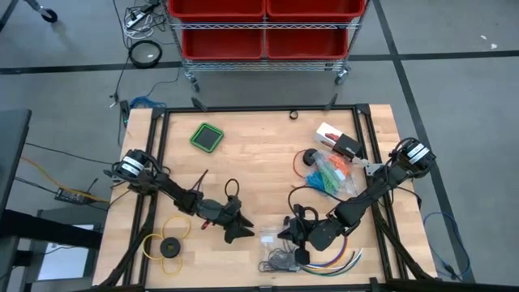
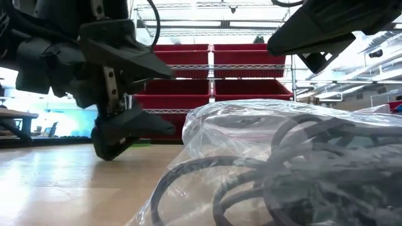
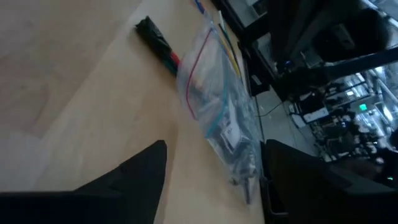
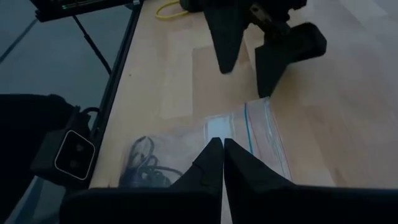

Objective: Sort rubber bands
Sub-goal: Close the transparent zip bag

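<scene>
- High view: the left tool [image 1: 240,227] sits low over the bench [image 1: 259,154], near its front middle, fingers spread apart and gripping nothing.
- Right tool [image 1: 297,237] is just across from it, fingers clenched together with nothing visibly between them; the right wrist view shows the tips pressed shut above a clear plastic bag [image 4: 230,134].
- That bag [image 1: 280,259] lies flat at the front edge, holding a coiled dark cable; the low view looks straight through it.
- Rubber bands [image 1: 331,174], blue and green among them, lie in a second clear bag farther back on the right side.
- Multicoloured cables [image 1: 336,261] curve beside the front bag.
- A yellow ring with a black disc [image 1: 169,243] rests at front left.
- A green square pad [image 1: 208,136] lies toward the back.
</scene>
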`<state>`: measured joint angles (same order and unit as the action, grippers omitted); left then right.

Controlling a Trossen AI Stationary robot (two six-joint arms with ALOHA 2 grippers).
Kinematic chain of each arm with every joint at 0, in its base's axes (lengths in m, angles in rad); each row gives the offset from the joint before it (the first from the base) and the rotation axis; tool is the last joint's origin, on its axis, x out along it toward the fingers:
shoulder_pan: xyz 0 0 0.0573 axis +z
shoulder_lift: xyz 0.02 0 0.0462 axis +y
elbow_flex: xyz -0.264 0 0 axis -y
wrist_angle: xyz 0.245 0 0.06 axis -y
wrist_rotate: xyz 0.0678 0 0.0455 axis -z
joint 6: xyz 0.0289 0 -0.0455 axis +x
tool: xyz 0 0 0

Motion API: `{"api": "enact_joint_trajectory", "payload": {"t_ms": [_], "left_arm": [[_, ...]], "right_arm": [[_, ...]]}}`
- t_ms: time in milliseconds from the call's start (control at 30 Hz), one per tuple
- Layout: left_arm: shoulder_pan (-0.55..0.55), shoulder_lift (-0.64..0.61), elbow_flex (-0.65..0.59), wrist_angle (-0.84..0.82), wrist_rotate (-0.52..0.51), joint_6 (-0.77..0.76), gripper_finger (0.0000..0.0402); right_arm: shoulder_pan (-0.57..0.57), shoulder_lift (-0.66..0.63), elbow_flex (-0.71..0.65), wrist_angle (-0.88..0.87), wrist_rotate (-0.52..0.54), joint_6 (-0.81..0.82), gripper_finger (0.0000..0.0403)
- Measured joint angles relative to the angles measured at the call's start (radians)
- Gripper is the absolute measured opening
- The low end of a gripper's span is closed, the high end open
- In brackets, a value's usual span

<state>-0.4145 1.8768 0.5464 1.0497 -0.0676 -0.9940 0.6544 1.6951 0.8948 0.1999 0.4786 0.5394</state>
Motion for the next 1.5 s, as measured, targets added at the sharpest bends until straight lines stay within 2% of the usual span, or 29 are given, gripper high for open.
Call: {"api": "enact_joint_trajectory", "payload": {"t_ms": [300, 500, 667, 900, 1033, 1267, 1367, 1433, 1500], "left_arm": [[0.007, 0.083, 0.152, -0.103, 0.009, 0.000, 0.0278], [0.025, 0.093, 0.189, -0.135, 0.018, 0.029, 0.0270], [0.028, 0.096, 0.205, -0.144, 0.035, 0.084, 0.0210], [0.029, 0.096, 0.215, -0.119, 0.017, 0.182, 0.0078], [0.032, 0.096, 0.216, -0.061, 0.043, 0.228, 0.0019], [0.080, 0.075, 0.217, -0.050, 0.261, 0.299, 0.0005], [0.092, 0.030, 0.218, -0.076, 0.337, 0.377, 0.0004], [0.096, -0.019, 0.230, -0.176, 0.361, 0.447, 0.0003], [0.098, -0.078, 0.270, -0.359, 0.360, 0.544, 0.0003]], "right_arm": [[0.000, 0.000, 0.000, 0.012, 0.005, -0.011, 0.0004], [0.009, 0.000, 0.000, 0.016, 0.004, -0.011, 0.0003], [0.014, 0.000, 0.000, 0.016, 0.004, -0.011, 0.0001], [0.015, 0.000, 0.000, 0.016, 0.004, -0.011, 0.0001], [0.018, 0.000, 0.000, 0.015, 0.004, -0.011, 0.0001], [0.018, 0.000, 0.000, 0.015, 0.005, -0.001, 0.0001], [0.018, -0.009, 0.000, 0.017, 0.004, 0.006, 0.0002], [0.017, -0.027, 0.000, 0.020, 0.004, 0.005, 0.0006], [0.015, -0.052, 0.000, 0.023, 0.003, -0.001, 0.0012]]}}
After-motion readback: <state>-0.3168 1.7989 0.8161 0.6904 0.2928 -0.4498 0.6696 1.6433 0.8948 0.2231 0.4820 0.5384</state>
